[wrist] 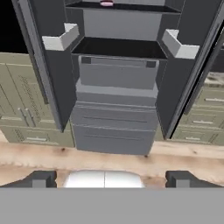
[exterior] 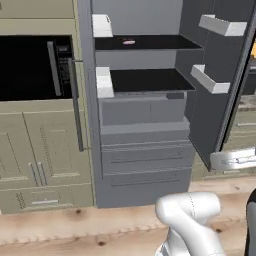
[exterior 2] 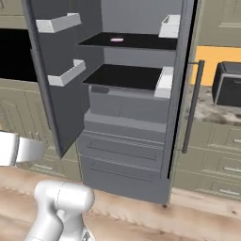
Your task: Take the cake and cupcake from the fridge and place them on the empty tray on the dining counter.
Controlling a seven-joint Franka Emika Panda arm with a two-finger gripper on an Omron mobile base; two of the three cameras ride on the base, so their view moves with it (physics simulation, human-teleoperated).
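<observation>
Nearest, the claw (wrist: 109,179) hangs released, fingers wide apart, facing the open fridge (exterior: 145,150); a small pink cake (exterior: 128,42) lies on its top shelf.

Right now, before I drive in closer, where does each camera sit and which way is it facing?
Left base view: behind the arm on its left, looking forward and down at the open fridge; white arm at lower right.
Right base view: behind on the right, facing the same fridge; arm at lower left.
Hand view: on the hand, facing the fridge drawers straight on; gripper fingertips at the bottom, spread apart.
Both base views share a small pink item on the upper shelf, possibly the cake.
</observation>
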